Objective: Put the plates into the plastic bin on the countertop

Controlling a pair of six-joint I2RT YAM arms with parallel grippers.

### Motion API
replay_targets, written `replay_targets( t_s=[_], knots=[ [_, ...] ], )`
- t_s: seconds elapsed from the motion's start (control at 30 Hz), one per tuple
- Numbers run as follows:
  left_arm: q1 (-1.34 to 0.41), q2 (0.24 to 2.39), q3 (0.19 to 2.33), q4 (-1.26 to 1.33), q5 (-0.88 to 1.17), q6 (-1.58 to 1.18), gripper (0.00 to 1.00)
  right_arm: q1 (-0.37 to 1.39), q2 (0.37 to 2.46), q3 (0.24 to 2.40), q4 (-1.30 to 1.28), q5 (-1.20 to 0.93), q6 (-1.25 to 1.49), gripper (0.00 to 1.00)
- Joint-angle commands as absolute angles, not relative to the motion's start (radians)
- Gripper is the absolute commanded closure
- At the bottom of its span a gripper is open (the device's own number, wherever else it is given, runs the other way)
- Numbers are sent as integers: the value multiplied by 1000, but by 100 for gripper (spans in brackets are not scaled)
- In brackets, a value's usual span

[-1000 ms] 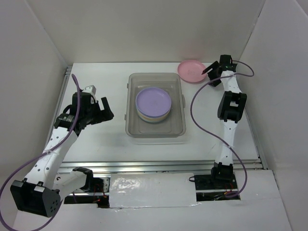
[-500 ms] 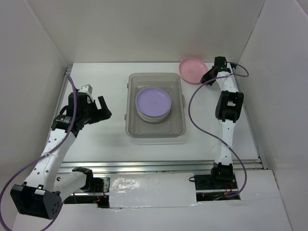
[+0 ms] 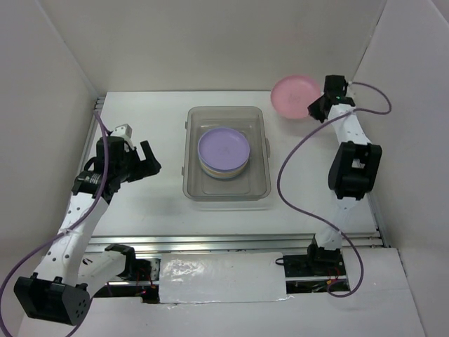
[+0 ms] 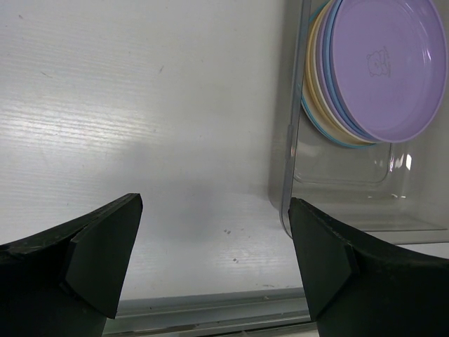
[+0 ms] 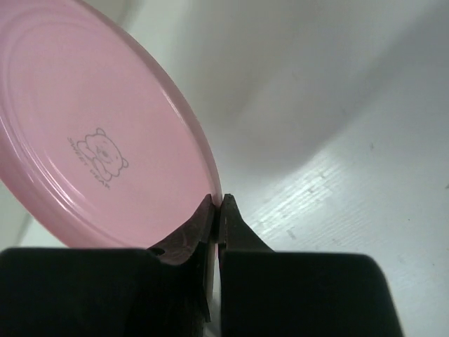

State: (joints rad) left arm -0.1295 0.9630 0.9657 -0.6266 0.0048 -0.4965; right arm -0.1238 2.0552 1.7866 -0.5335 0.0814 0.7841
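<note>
The left arm (image 3: 70, 217) rises from its base at the near left, bends at the elbow and reaches forward, its wrist turned toward the middle. The left gripper (image 3: 147, 166) points right, its two dark fingers (image 4: 98, 260) spread wide apart with nothing between them. The right arm (image 3: 349, 130) stretches from its base at the near right up the right side, its upper link leaning inward toward the far corner. The right gripper (image 5: 217, 203) faces left, its fingertips pinched tight on the rim of the pink plate (image 5: 98, 133), which it holds tilted
</note>
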Motion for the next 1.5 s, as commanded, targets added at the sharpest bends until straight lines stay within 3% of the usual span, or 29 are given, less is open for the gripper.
replay_targets(
  t_s=[0.0,0.1,0.23,0.37,0.47,0.7,1.17,1.33,1.37,1.47],
  knots=[
    [-124,939,957,-598,5,-477,1,-80,1800,1810,-420,213,762,100],
    [-124,936,957,-603,6,-480,1,-48,1766,1899,-512,168,692,100],
    [-124,916,960,-611,-55,-495,1,29,1802,2013,-679,-53,582,100],
    [-124,871,959,-626,-162,-535,1,159,1725,1777,-606,-147,560,100],
    [-126,851,954,-626,-184,-541,1,219,1701,1649,-536,-166,584,100],
    [-124,861,957,-627,-175,-538,1,351,1796,1635,-560,-124,592,100],
    [-126,867,951,-617,-137,-529,1,368,1809,1549,-571,-137,584,100],
    [-124,859,950,-617,-138,-531,1,368,1829,1546,-583,-129,584,96],
    [-124,861,950,-617,-138,-531,1,367,1829,1545,-581,-129,586,93],
    [-124,859,948,-614,-133,-529,1,380,1789,1539,-568,-117,597,30]
  ],
)
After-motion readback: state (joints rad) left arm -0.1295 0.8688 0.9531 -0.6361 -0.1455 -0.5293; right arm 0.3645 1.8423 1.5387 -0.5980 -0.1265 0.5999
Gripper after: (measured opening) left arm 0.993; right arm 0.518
